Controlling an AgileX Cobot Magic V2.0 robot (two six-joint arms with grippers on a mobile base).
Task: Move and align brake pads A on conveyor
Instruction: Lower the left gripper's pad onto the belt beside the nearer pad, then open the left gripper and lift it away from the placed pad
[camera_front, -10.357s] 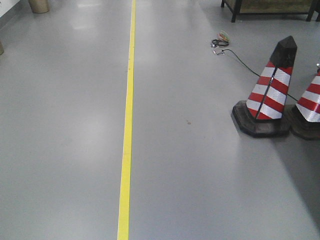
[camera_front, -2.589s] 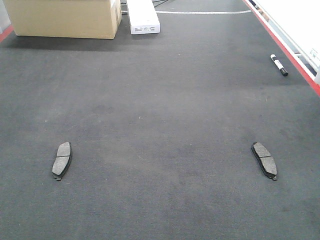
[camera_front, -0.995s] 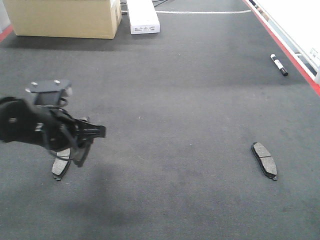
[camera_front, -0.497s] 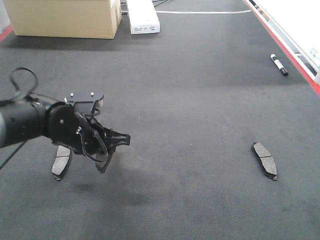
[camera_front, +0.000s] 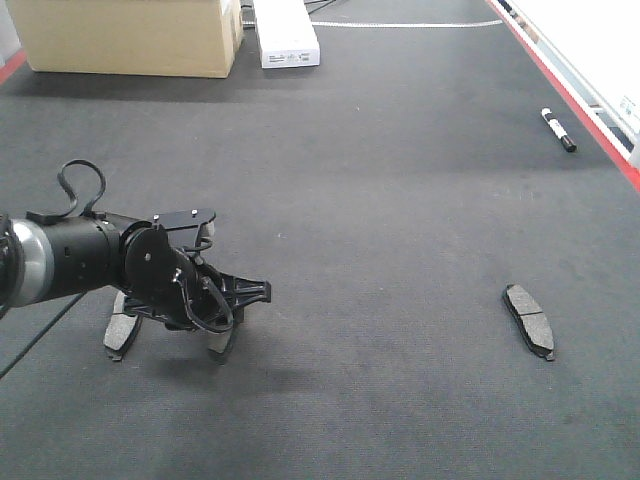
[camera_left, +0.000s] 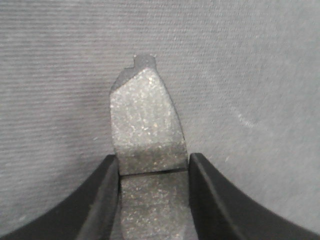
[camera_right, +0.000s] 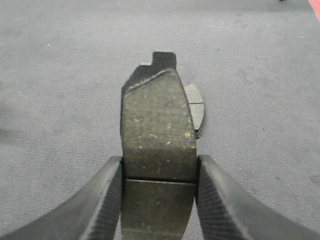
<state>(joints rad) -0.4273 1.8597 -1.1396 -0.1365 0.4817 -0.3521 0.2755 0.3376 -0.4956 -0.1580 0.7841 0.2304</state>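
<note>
On the dark conveyor (camera_front: 380, 200) one brake pad (camera_front: 120, 331) lies at the left and another (camera_front: 528, 320) at the right. My left gripper (camera_front: 240, 316) hangs low over the belt just right of the left pad. It is shut on a third brake pad (camera_front: 222, 342), which fills the left wrist view (camera_left: 147, 115) between the fingers of the left gripper (camera_left: 154, 170). My right gripper (camera_right: 159, 175) is shut on a fourth brake pad (camera_right: 157, 132) above the belt, with a lying brake pad (camera_right: 196, 107) just beyond it. The front view does not show the right arm.
A cardboard box (camera_front: 125, 35) and a white box (camera_front: 286, 32) stand at the belt's far end. A black marker (camera_front: 558, 130) lies near the red frame edge (camera_front: 590, 125) on the right.
My left arm has moved right and down toward the belt with its pad. The two lying pads have not moved.
</note>
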